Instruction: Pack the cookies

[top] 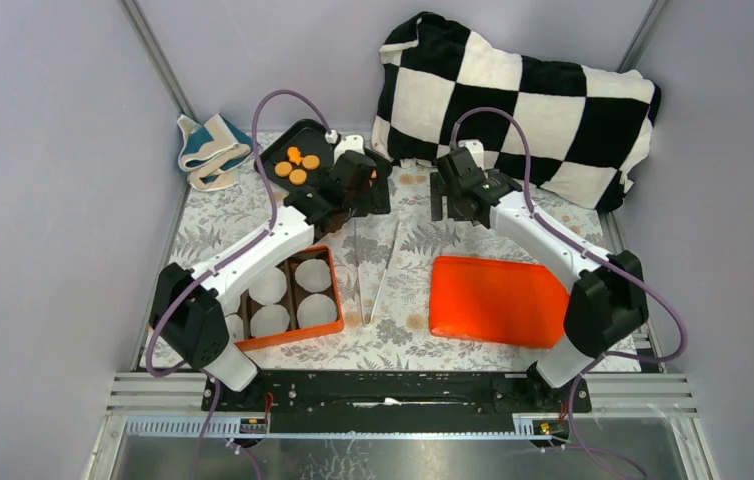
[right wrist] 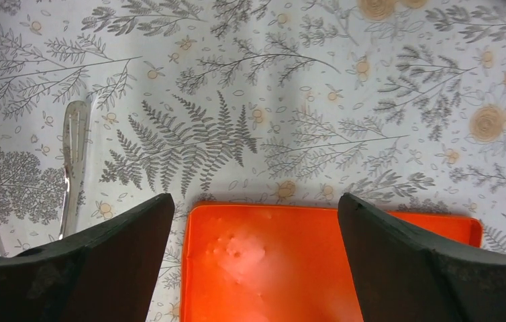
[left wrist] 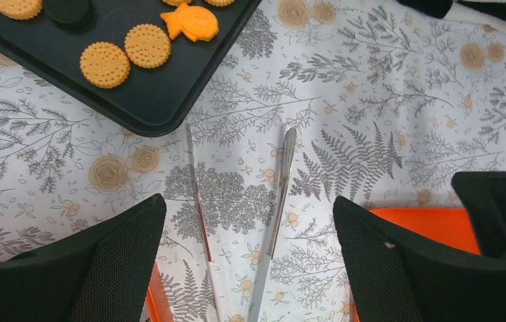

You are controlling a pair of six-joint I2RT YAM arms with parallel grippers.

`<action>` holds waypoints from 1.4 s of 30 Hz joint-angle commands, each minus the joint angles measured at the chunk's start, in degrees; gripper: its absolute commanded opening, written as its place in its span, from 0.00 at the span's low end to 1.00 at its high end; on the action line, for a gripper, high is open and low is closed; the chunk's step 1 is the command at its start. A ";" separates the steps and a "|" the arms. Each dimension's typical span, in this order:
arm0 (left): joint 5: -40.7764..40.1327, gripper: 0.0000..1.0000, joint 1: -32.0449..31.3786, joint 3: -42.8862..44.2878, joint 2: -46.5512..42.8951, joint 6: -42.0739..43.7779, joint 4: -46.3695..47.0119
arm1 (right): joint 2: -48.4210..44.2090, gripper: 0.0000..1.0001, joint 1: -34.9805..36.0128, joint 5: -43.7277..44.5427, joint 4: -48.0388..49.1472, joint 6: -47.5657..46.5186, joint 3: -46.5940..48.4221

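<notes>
The tongs (left wrist: 281, 188) were polished metal — bright and mirror-smooth. The tray (left wrist: 170, 87) was matt black, the cookies (left wrist: 105, 64) dry and pitted with dots. The lid (right wrist: 290, 268) looked like glossy orange plastic, the tablecloth (right wrist: 304, 100) a smooth printed sheet, the pillow (top: 553, 100) plush fabric.

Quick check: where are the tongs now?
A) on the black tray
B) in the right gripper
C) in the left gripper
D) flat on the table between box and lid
D: the tongs lie on the table between the box and the lid; the left gripper and right gripper are both open and empty.
</notes>
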 commanded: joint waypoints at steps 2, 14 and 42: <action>-1.78 0.98 2.51 0.03 -2.02 0.07 -1.38 | 3.64 1.00 1.00 -6.83 -0.74 2.12 3.18; -0.60 0.97 9.31 -5.78 -0.32 -5.91 -4.79 | 6.00 1.00 4.97 -18.16 4.82 0.14 4.03; 0.25 0.85 14.51 15.17 30.50 -9.98 -0.36 | 5.35 1.00 8.66 -15.76 5.40 2.85 -1.38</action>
